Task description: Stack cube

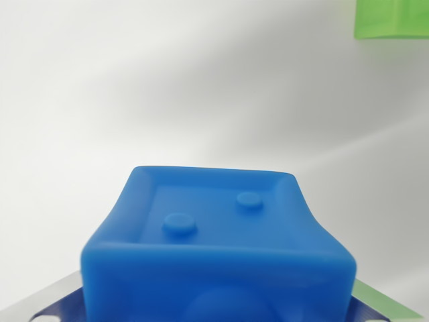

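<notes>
Gripper [218,312] sat at frame bottom, metal fingers [57,298] showing at both lower corners, clamped on blue cube [214,241].

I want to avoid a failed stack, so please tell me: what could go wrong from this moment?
1. The green cube is only partly visible at the top right corner of the wrist view, far off centre, so the blue cube may be placed off target.
2. The blue cube fills the lower view and hides the fingers almost fully, so grip security cannot be checked; it might slip.
3. The blue cube blocks the view below, making final alignment hard to judge.
</notes>
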Tool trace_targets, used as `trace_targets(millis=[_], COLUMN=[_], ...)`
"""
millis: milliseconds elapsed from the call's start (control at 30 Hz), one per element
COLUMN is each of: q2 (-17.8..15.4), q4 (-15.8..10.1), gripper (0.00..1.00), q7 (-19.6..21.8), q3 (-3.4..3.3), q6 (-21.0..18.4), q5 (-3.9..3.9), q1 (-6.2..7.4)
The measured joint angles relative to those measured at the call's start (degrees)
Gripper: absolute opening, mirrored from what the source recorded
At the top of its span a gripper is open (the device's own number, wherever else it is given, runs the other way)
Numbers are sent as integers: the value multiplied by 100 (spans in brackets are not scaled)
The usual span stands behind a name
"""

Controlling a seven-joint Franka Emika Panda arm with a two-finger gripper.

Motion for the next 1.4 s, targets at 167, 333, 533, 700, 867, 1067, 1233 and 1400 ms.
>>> trace_targets(millis=[167, 333, 533, 700, 867, 1067, 1233, 1400], q2=[-3, -13, -18, -18, -18, -18, -16, -5], q4=[60, 108, 176, 233, 293, 375, 444, 522], gripper=[0, 0, 0, 0, 0, 0, 0, 0], q7=[-133, -257, -403, -515, -627, -764, -887, -996], q3=[-24, -49, -73, -93, -115, -142, -171, -191], q6=[-67, -126, -198, -249, -309, -389, -451, -518], q5=[10, 17, 25, 34, 41, 49, 56, 62], q1=[-92, -172, -269, -345, -420, -508, -587, -658])
